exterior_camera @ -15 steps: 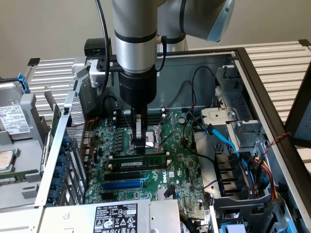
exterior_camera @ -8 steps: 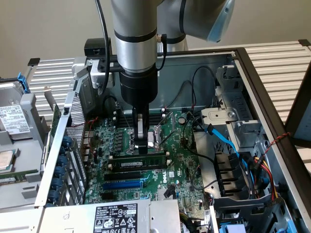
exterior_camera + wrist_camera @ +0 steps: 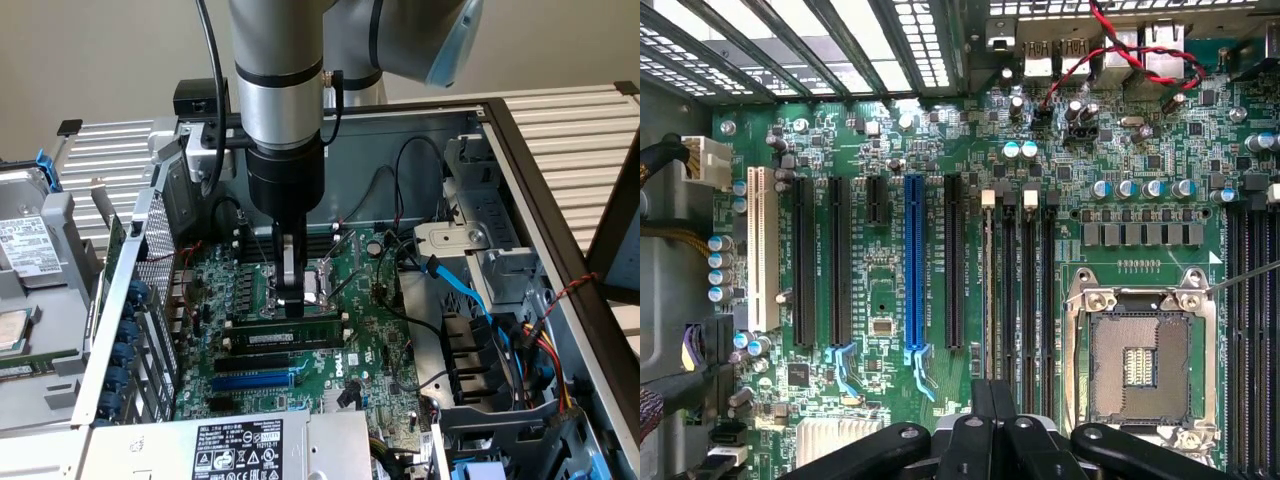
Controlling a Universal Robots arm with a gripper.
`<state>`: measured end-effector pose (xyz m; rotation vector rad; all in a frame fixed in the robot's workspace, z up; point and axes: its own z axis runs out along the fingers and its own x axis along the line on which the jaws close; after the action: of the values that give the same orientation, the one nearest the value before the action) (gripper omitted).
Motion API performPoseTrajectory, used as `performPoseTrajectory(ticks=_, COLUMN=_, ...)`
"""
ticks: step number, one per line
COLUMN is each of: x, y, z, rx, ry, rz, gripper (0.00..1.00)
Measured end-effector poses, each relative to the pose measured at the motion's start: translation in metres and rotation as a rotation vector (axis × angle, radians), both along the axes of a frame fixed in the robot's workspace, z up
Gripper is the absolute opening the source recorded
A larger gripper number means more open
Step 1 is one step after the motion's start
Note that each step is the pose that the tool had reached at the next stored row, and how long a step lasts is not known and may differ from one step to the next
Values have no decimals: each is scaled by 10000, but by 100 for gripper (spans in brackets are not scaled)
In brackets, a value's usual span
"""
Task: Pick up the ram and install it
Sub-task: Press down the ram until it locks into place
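ram [image 3: 285, 338] lies seated in its slot below the closed hand [image 3: 291, 303]; wrist view shows the slots [image 3: 1025, 300].

Arm's reaching down into the open PC case [image 3: 520, 150], gripper [image 3: 291, 300] pinched shut right above the ram [image 3: 290, 338] sitting in a slot beside the CPU socket [image 3: 318, 283].

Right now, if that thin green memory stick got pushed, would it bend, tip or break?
Probably stiff: the ram is a flat circuit board, so it should barely flex. It stands on its thin edge below the shut gripper, so a sideways push might tip it unless a slot holds it. Likely light and fragile, being so thin.
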<state>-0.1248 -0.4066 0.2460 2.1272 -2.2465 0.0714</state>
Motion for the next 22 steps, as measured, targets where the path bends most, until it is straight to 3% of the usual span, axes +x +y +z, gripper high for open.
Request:
performPoseTrajectory(ticks=12, x=-44, y=1, z=-6, rx=0, ry=1, rz=1, gripper=10)
performPoseTrajectory(ticks=22, x=-44, y=2, z=-89, rx=-1, ry=1, rz=0, gripper=10)
